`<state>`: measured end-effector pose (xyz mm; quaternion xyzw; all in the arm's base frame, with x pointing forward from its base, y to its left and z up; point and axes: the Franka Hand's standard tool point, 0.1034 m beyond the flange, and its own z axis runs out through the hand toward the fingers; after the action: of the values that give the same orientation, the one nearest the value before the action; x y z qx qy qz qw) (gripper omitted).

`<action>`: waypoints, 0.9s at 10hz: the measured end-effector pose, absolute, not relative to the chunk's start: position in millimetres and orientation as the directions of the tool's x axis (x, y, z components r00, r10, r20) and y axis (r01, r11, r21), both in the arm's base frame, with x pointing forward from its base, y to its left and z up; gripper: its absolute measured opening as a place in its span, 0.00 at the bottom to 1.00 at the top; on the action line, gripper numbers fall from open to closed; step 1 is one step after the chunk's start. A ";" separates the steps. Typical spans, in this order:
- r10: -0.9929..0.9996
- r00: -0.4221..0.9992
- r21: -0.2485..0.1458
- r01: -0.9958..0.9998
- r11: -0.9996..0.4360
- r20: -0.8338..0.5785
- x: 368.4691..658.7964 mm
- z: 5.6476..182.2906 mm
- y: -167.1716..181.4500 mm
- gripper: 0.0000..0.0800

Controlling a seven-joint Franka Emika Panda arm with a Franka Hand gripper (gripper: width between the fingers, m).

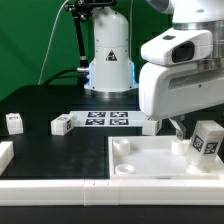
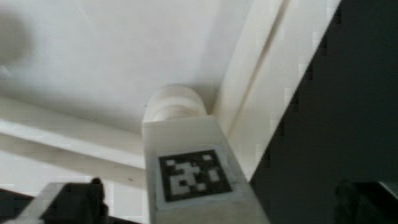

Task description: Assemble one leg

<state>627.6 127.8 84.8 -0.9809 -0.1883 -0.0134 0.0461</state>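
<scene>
One white leg [image 1: 206, 141] with a black-and-white tag stands slightly tilted on the large white tray-like piece [image 1: 150, 160], near its corner at the exterior view's right. In the wrist view this leg [image 2: 185, 150] points its rounded end at the tray's inner corner [image 2: 107, 90]. My gripper [image 2: 217, 205] is open. Its dark fingertips [image 2: 71, 200] stand apart on either side of the leg, with a gap on each side. In the exterior view the gripper [image 1: 188, 130] hangs just above and beside the leg.
Two more legs [image 1: 14, 122] [image 1: 63, 124] lie on the black table at the exterior view's left, and another [image 1: 148, 126] lies by the marker board [image 1: 108, 119]. A white strip [image 1: 5, 153] lies at the left edge. The robot base [image 1: 108, 60] stands behind.
</scene>
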 end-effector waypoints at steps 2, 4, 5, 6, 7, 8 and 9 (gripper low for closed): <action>0.369 0.928 -0.080 0.373 -0.925 0.057 631.5 86.2 126.0 0.81; 0.368 0.928 -0.081 0.371 -0.925 0.055 631.4 86.7 127.4 0.81; 0.370 0.927 -0.081 0.374 -0.924 0.055 631.3 86.7 127.5 0.70; 0.370 0.927 -0.081 0.373 -0.924 0.055 631.3 86.7 127.4 0.53; 0.370 0.927 -0.081 0.373 -0.924 0.055 631.3 86.7 127.4 0.53; 0.368 0.928 -0.080 0.371 -0.925 0.055 631.6 86.4 125.5 0.38; 0.367 0.929 -0.079 0.370 -0.925 0.055 631.7 86.3 124.7 0.38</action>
<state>631.7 124.7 86.3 -0.9810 -0.1880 -0.0194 0.0441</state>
